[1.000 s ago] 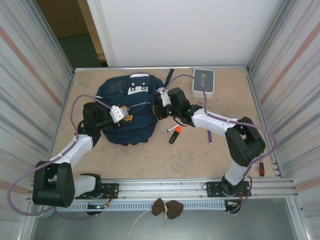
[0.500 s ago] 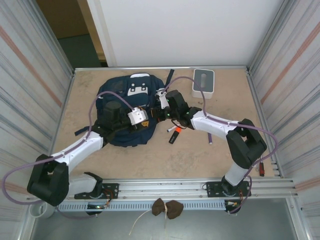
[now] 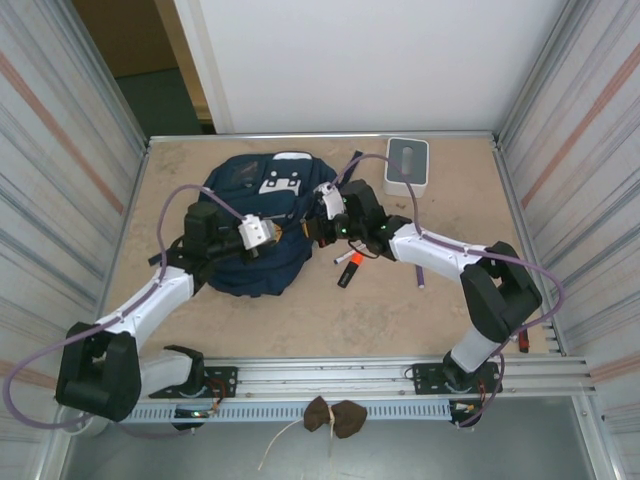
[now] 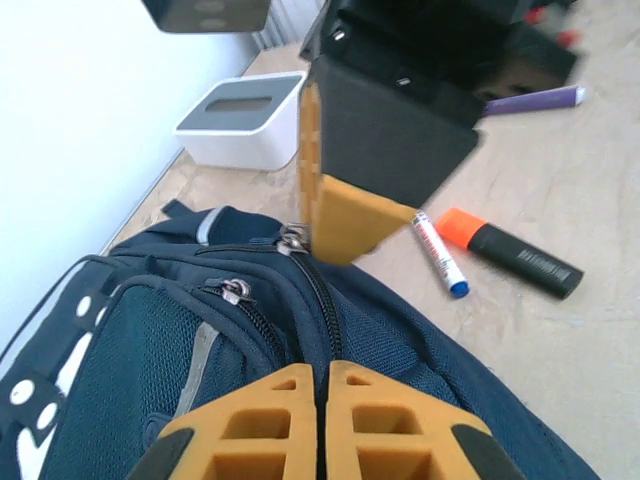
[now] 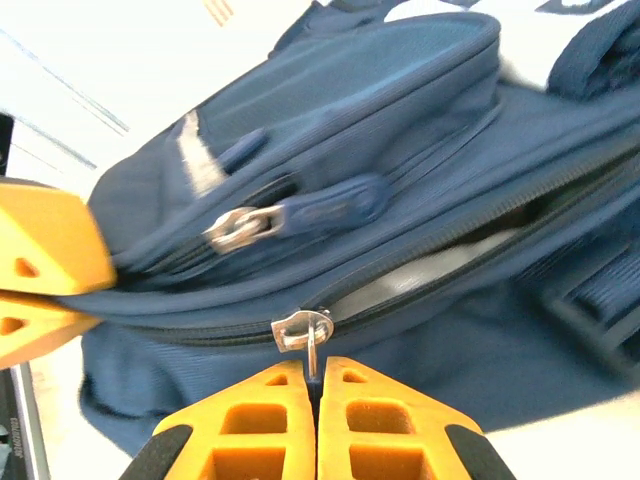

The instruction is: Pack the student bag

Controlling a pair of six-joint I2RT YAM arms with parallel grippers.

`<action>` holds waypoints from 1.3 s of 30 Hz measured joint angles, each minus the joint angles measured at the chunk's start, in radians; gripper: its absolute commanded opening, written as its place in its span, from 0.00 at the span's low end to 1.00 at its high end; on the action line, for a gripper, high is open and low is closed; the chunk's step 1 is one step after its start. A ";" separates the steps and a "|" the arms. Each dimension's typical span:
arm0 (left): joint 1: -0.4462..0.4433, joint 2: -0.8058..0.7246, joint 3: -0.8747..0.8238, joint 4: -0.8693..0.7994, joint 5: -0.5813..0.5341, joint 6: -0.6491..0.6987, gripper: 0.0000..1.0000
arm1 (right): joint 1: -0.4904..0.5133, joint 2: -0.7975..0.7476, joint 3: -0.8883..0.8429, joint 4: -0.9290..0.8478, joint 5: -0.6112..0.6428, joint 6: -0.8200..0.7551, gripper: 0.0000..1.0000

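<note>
Navy fabric of the student bag [image 3: 262,275] lies flat on the far left half of the table [image 3: 300,320], and I have the right gripper [image 5: 315,372] pinched on the main compartment's metal zip pull [image 5: 303,330], its mouth only partly parted. My left gripper [image 4: 322,385] is pressed together on the seam just beside, I judge bracing the cloth so the zip runs rather than dragging the bag; a highlighter [image 4: 510,250] and marker [image 4: 437,253] wait alongside.

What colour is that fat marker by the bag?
The marker is black with an orange cap; best in left wrist view.
</note>
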 measured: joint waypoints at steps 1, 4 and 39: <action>0.014 -0.006 -0.003 0.001 0.032 -0.005 0.00 | -0.015 0.010 0.010 -0.004 -0.006 -0.003 0.00; 0.049 -0.016 -0.010 0.004 0.106 -0.014 0.00 | -0.079 0.063 0.053 -0.022 -0.010 -0.021 0.00; -0.033 0.140 0.033 0.040 0.059 -0.083 0.00 | -0.198 0.050 0.120 -0.220 0.011 0.050 0.59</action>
